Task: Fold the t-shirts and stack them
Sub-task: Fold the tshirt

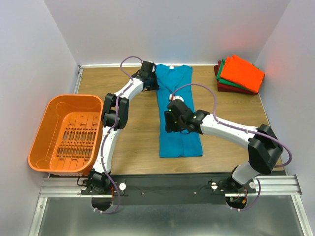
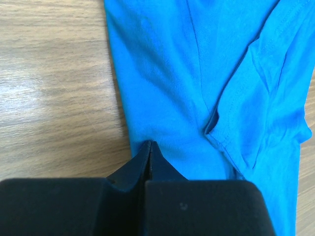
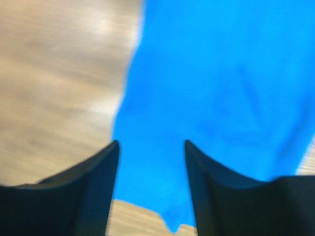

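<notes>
Noted blue shirt (image 1: 179, 142) flat along table (image 1: 133, 142), sides folded in to a narrow strip. Found right hand (image 3: 151, 147) spread over its left edge near mid-length, likely placed to take the next fold. Found left hand (image 2: 149, 146) pressed together at the far shoulder edge, seemingly anchoring; actual pinch unconfirmed. Logged stack of folded shirts (image 1: 239, 73) in far right corner.

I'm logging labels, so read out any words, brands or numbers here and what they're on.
No text can be read.
The white neck label on the teal-blue t-shirt is too small to make out.
The folded t-shirts and the orange basket show no print.
</notes>
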`<state>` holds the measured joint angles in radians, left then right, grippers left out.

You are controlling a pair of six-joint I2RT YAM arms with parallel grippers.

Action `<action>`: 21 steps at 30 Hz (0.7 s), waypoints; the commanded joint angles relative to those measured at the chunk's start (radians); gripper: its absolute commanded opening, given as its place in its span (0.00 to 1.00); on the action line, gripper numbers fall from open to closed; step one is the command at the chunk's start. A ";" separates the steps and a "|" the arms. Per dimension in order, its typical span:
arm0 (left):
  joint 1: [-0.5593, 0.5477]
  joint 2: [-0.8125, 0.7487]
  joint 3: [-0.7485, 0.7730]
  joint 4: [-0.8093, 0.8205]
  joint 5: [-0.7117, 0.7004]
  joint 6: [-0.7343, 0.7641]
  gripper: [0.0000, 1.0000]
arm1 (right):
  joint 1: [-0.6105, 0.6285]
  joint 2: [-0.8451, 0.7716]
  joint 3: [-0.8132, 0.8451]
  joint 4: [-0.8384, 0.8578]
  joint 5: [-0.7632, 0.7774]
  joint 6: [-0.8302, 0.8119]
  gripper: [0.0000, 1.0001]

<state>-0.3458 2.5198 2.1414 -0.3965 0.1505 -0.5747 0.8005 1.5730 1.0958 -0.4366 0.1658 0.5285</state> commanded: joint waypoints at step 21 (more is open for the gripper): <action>0.021 0.056 0.014 -0.036 -0.005 0.033 0.04 | 0.370 0.249 0.064 -0.077 0.089 0.146 0.44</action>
<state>-0.3412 2.5256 2.1471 -0.3931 0.1562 -0.5709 1.1412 1.7893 1.1286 -0.4721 0.2104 0.6456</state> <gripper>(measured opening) 0.039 0.441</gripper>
